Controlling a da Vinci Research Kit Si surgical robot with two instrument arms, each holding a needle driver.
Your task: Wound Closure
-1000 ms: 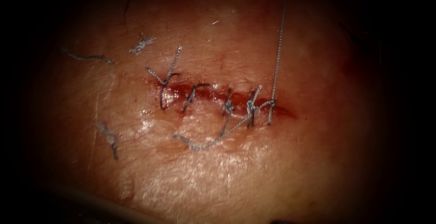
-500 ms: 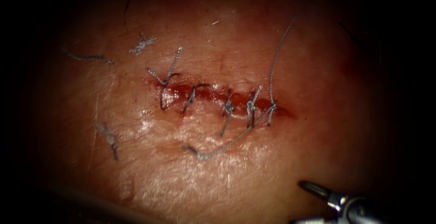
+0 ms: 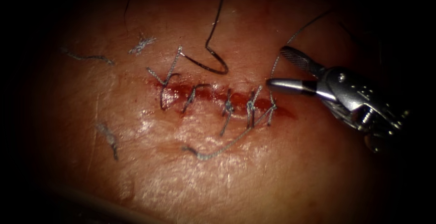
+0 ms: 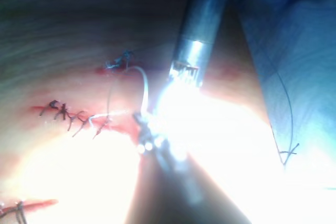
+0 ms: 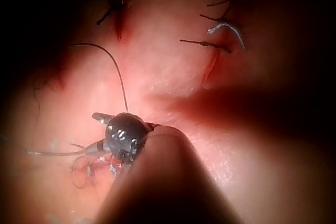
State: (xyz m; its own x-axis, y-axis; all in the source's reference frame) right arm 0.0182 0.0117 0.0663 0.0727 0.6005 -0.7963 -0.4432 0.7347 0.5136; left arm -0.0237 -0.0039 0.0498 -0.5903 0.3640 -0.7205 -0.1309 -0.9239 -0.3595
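right end effector (image 3: 274, 69) spread, empty, straddling thread (image 3: 276, 62) at 12 o'clock of last stitch (image 3: 271, 106) on cut (image 3: 218, 94). thread thin, limp, slippery: judged best pinched near knot.

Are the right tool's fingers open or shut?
Open. In the endoscope view the right tool has its two fingers spread apart beside the thread, holding nothing.

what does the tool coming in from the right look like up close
The right tool is polished silver metal. Its two slim jaws taper to rounded tips, and the upper one shows a fine cross-hatched gripping face. They hinge on a rounded wrist block with a round pin, with a bolt-like fitting further back. In the right wrist view its housing looks like a dark dome with small pale dots.
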